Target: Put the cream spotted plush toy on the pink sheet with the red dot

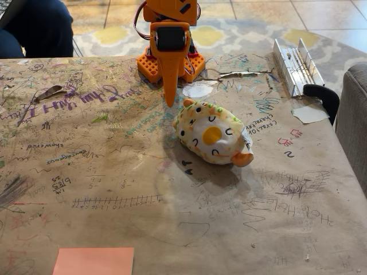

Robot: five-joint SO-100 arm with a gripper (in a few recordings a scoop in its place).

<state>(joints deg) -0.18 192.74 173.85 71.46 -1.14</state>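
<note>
Brown paper covered in scribbles is lining the table [114, 189], and it is lying mostly bare between the cream spotted plush toy [213, 134] near the middle and the pink sheet with the red dot [94, 261], which is sitting well apart at the near edge, partly cut off by the frame. No red dot is showing on its visible part. The orange gripper [170, 100] is hanging point-down just beside the toy's upper left, holding nothing; whether its fingers are parted is impossible to tell. Metal rails [295, 66] are resting at the far right corner. Beyond the table, a patterned rug [241, 34] is covering tiled floor, and a person's knee [40, 26] is showing top left.
</note>
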